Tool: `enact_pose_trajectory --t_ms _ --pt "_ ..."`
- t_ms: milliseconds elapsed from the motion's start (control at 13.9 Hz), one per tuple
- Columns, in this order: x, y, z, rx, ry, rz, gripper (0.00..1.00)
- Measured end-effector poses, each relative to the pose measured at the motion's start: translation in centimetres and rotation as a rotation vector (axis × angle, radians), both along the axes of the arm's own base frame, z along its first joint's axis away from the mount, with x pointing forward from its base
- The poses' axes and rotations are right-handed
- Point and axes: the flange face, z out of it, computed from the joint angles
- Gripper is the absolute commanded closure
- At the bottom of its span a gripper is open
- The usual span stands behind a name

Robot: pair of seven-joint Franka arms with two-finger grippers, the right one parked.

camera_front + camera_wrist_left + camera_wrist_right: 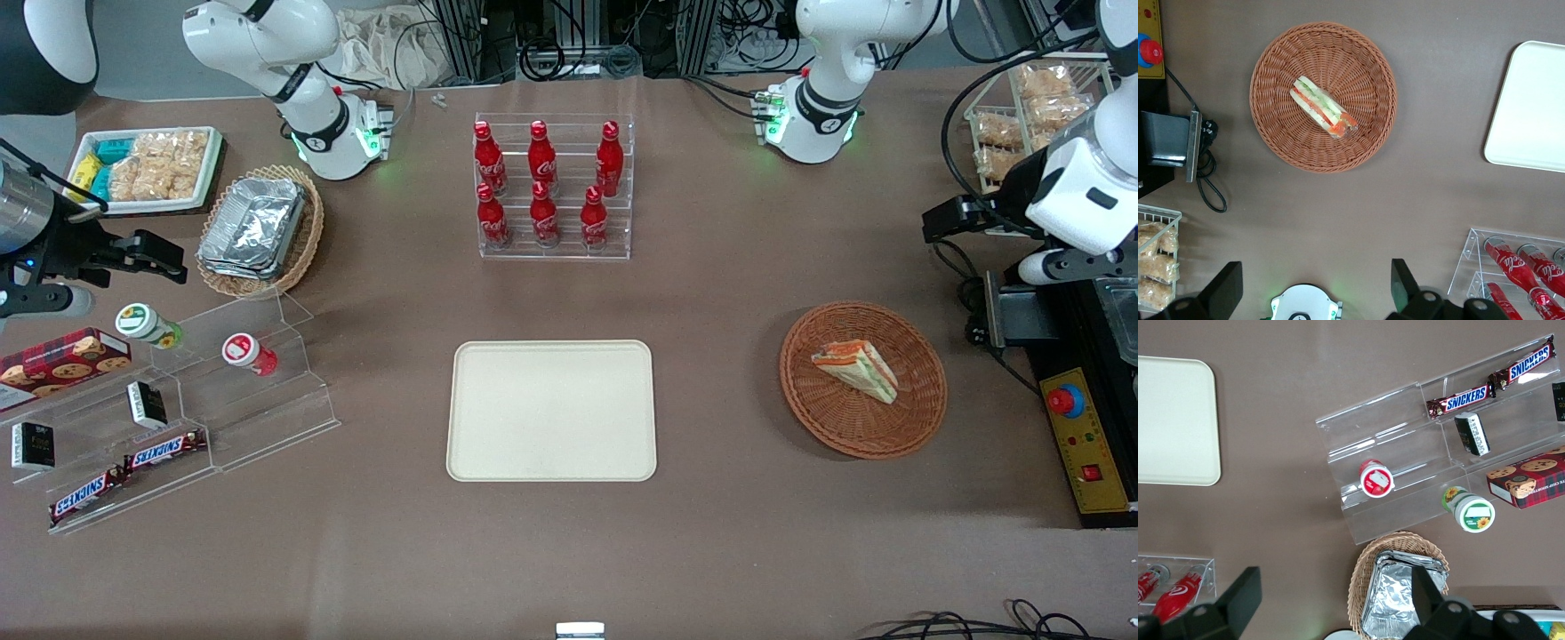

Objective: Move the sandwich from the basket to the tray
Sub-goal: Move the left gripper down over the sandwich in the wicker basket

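Left wrist view: the gripper [1313,293] hangs high over the table [1358,220] with its two dark fingers [1223,288] spread wide and nothing between them. Well below and clear of the gripper, the sandwich [1323,108] lies on its side near the middle of the round reddish-brown basket [1358,143]. The cream tray [1531,107] sits apart from the basket, farther from the gripper toward the parked arm's end. Front view: sandwich [855,367] in basket [836,427]; tray [551,411] bare; rack of red bottles [542,182] farther from the camera than the tray.
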Motion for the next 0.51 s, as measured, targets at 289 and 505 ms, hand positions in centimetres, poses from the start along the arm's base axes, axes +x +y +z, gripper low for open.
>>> enact_pose_trajectory --t_ms 289,505 --pt "0.1 0.1 0.3 0.005 -0.007 0.002 0.00" --pt "0.6 0.1 -0.9 0.023 0.007 0.056 0.00"
